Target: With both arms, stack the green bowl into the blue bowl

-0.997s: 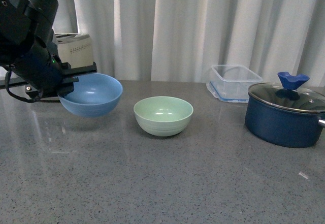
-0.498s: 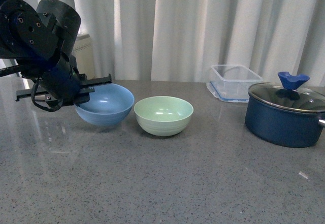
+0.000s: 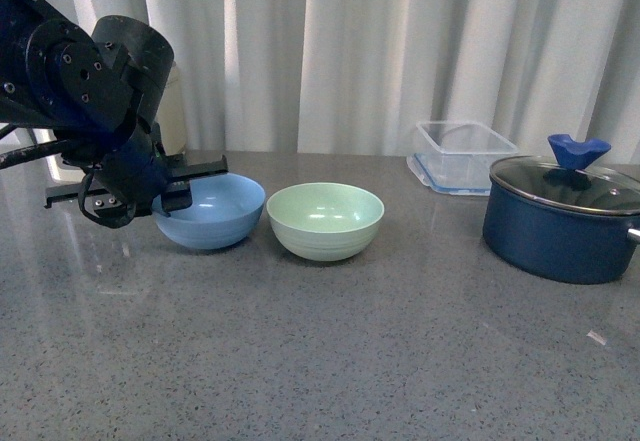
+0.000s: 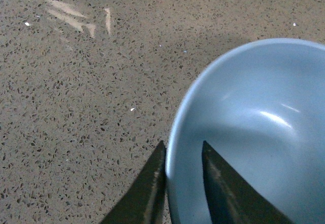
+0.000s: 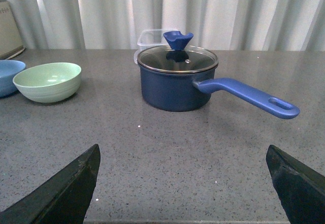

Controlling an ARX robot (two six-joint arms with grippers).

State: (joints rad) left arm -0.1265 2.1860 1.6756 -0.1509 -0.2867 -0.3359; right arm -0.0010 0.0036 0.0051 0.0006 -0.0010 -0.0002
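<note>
1. Two bowls stand side by side on the grey countertop [image 3: 320, 361] in the front view. The blue bowl [image 3: 212, 213] is on the left and the green bowl [image 3: 325, 221] just beside it on the right, with a narrow gap between them. The left gripper [image 3: 200, 183] is open around the blue bowl's near-left rim. Well to the right are a clear container [image 3: 462, 153] and a dark blue lidded pot [image 3: 560, 229].
2. In the left wrist view, the left gripper's [image 4: 184, 148] fingers [image 4: 151, 186] are parted astride the blue bowl's [image 4: 259, 132] wall, one outside and one inside.
3. In the right wrist view, the right gripper [image 5: 183, 150] is spread wide and holds nothing above bare counter. The green bowl [image 5: 48, 82] sits well apart from it, upright and empty, and not inside the blue bowl [image 5: 7, 76].
</note>
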